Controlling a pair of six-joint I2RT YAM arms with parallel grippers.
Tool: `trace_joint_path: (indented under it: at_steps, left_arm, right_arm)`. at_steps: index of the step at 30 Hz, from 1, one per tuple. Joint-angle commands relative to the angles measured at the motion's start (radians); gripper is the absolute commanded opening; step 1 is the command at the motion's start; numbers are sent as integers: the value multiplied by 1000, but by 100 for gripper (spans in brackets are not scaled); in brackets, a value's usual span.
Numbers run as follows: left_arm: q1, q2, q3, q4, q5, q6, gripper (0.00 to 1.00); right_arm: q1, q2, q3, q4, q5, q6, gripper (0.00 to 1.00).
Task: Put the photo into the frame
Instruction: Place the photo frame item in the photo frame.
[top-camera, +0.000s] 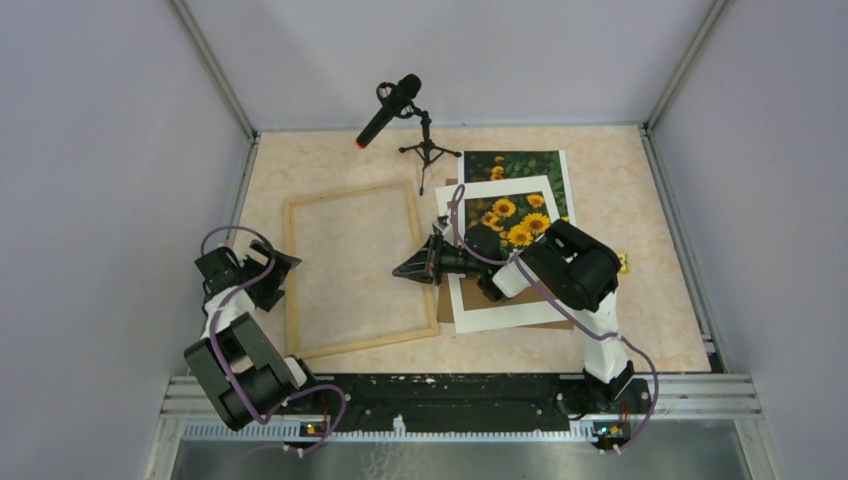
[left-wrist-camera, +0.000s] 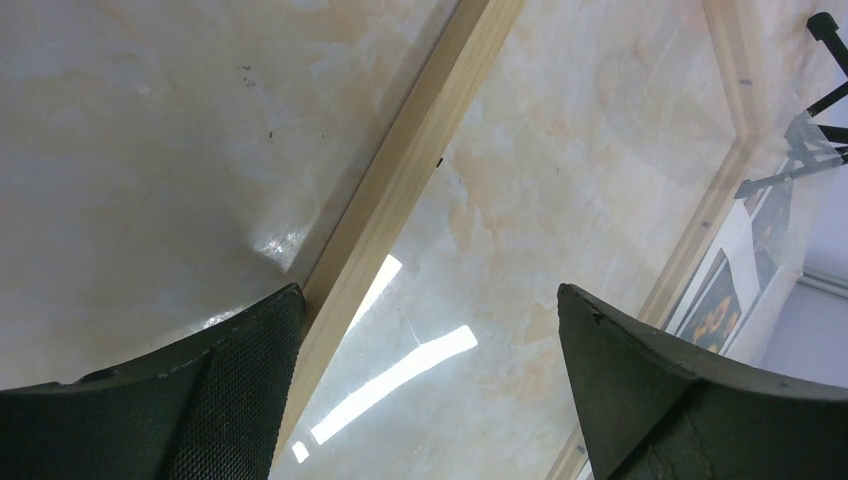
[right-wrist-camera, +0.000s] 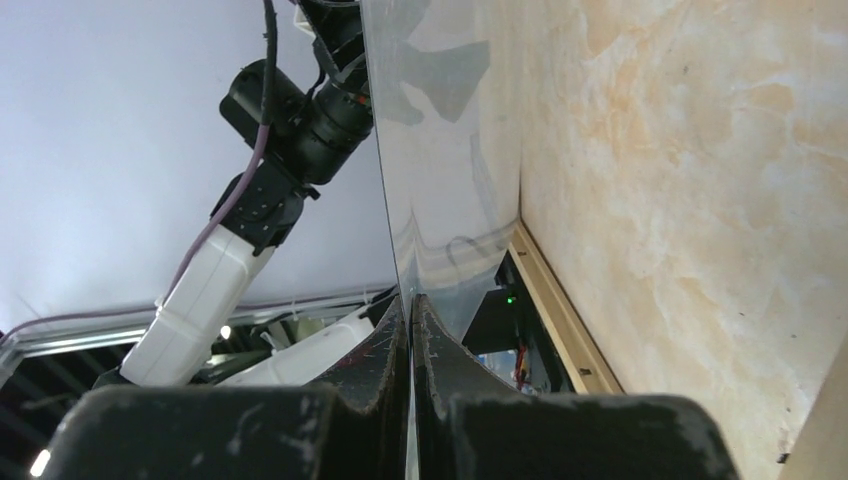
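Right wrist view only: right hand is clamped shut on the edge of a clear sheet. The sheet is glossy and mirror-like and stands at an angle off the desk, with a wood strip of the frame just beside its lower edge. The top view barely shows that sheet, only the hand at the frame's right strip.

Left wrist view only: left hand is wide open and holds nothing. Its fingers sit either side of the frame's left strip, and bright glints show inside the frame opening.

Top view only: the full layout. The frame lies flat on the desk with nothing opaque in its opening, so the desk shows through.

The photo is to the right of the frame, not in it. It is partly under a white mat, and sunflowers show through the mat's window. A brown backing board pokes out under the mat on the frame side. A microphone on a small tripod stands beyond the frame's far right corner.

Surface and room: the desk is peach and marbled, with plain grey walls on three sides and a metal rail at the near edge.

Photo look: yellow sunflowers, dark green leaves, thin white border. Frame look: thin pale wood strips, slightly skewed on the desk.
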Motion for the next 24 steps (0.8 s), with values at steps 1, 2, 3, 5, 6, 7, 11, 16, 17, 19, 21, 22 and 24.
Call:
trace_joint_path:
  at_steps: [1, 2, 3, 5, 6, 7, 11, 16, 17, 19, 21, 22, 24]
  left_arm:
    - [2, -6, 8, 12, 20, 13, 98]
    - [2, -4, 8, 12, 22, 13, 98]
    - [2, -4, 8, 12, 22, 13, 98]
    - [2, -4, 7, 12, 23, 13, 98]
    - [2, -4, 7, 14, 23, 13, 98]
    - [2, -4, 6, 16, 26, 13, 98]
    - [2, -3, 2, 20, 38, 14, 98]
    - [2, 2, -2, 28, 53, 12, 98]
    - [2, 2, -2, 29, 55, 12, 98]
    - [1, 7, -5, 36, 63, 10, 98]
    - [2, 9, -10, 43, 71, 9, 99]
    - [1, 10, -11, 46, 74, 9, 98]
    - [2, 13, -12, 46, 79, 10, 98]
  right_arm:
    - [-5, -16, 38, 117, -20, 38, 0]
    - [-5, -18, 42, 115, -23, 37, 0]
    - [-5, -18, 44, 113, -23, 38, 0]
    - [-5, -18, 46, 113, -21, 39, 0]
    - [-5, -15, 49, 110, -22, 34, 0]
    - [-5, -16, 53, 92, -23, 17, 0]
    - [-5, -31, 52, -89, 7, -148, 3]
    - [-5, -53, 84, -333, 59, -352, 33]
    - [-5, -54, 85, -350, 65, -371, 36]
    - [-4, -43, 99, -384, 65, -403, 42]
    - [-1, -25, 120, -401, 69, -422, 46]
    - [1, -17, 129, -397, 71, -426, 47]
    - [10, 3, 160, -404, 77, -433, 48]
